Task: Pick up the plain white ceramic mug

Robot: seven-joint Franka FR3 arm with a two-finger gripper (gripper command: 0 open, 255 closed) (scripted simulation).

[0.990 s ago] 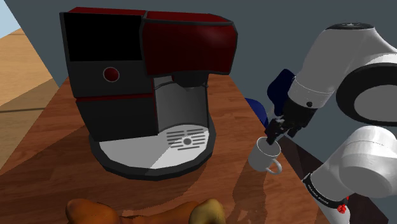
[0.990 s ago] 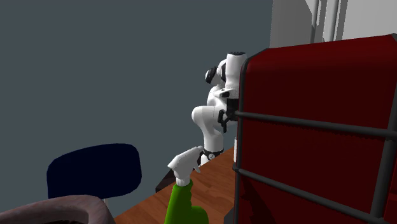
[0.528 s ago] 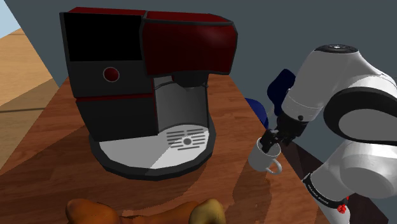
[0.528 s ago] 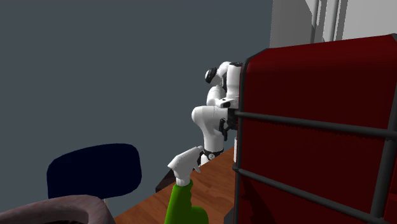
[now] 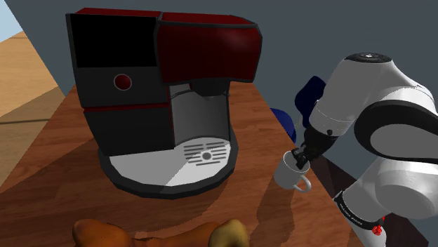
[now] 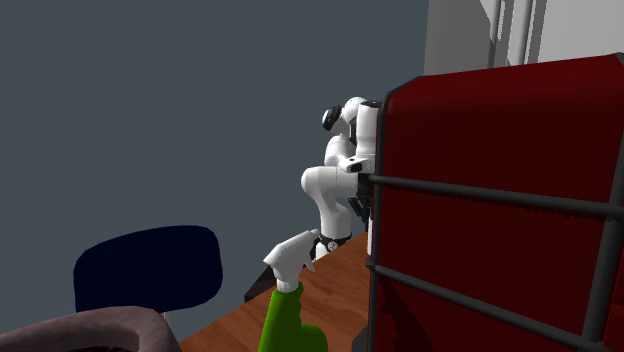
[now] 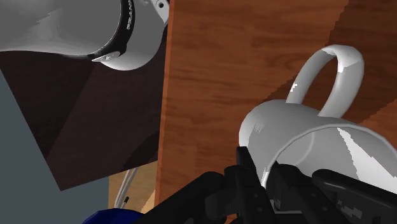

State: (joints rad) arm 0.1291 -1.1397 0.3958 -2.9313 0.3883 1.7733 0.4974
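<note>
The plain white mug (image 5: 289,175) stands upright on the wooden table (image 5: 56,168), to the right of the coffee machine in the shoulder view, its handle towards the front edge. My black gripper (image 5: 302,160) comes down onto its rim from the right. In the wrist view the mug (image 7: 299,133) lies right in front of the hand with its handle pointing away. The gripper (image 7: 267,181) has one finger outside the wall and one inside, clasping it.
A large red and black coffee machine (image 5: 168,91) fills the table's middle. A blue object (image 5: 284,119) and a dark blue chair (image 5: 309,95) lie behind the mug. Orange and yellow things (image 5: 105,235) sit at the front edge. A green spray bottle (image 6: 290,300) stands on the table.
The arm has sunk and leaned in, bringing the gripper from just above the mug down onto its rim. The mug has stayed in place.
</note>
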